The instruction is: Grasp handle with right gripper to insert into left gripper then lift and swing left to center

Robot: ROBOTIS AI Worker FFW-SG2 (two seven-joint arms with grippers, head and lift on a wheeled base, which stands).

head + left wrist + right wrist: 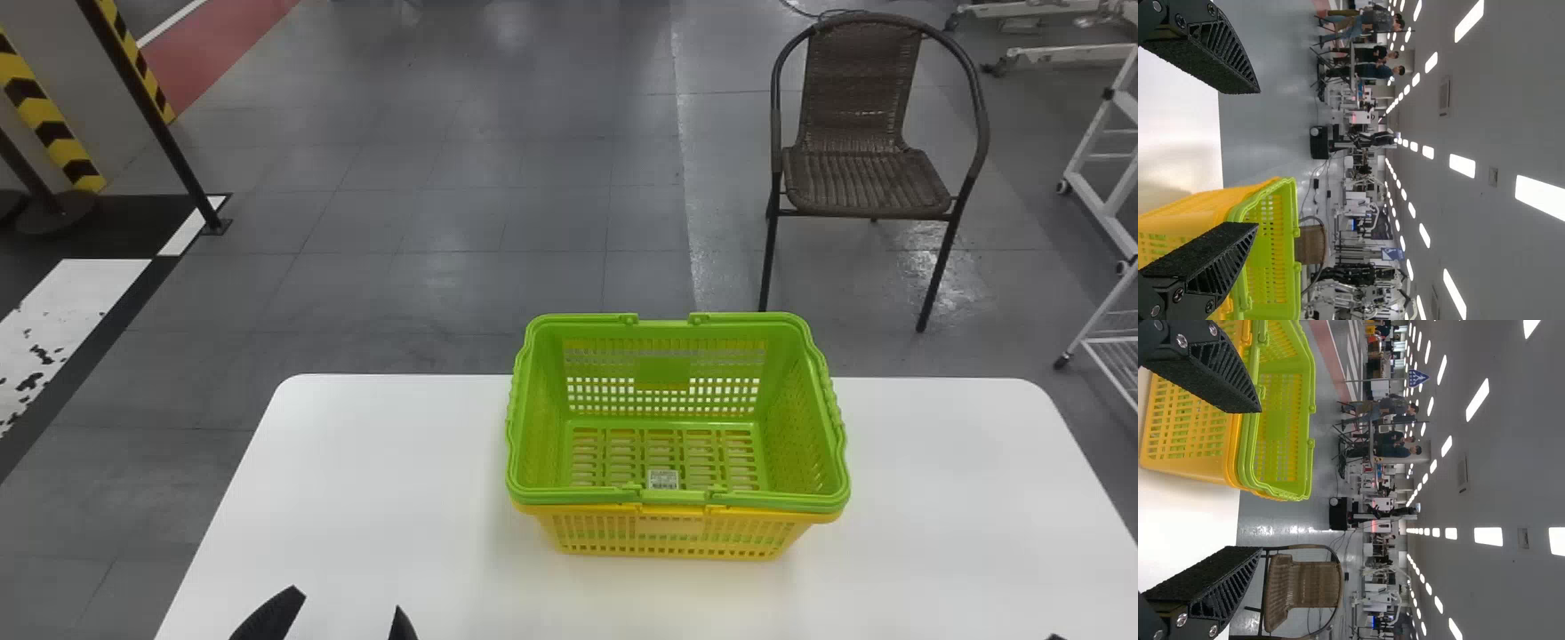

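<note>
head view: the green basket lies forward and left of the right gripper, the near handle running side to side; the left gripper and right both gape wide.

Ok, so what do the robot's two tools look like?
The left tool and right tool look alike. Each has two black fingers, chunky at the base and narrower at the tip. Their insides look rough, like sandpaper. Their sides have slanted ribs with gaps, and round silvery screws sit near the base.

Bright ceiling lights, glare on floor
</note>
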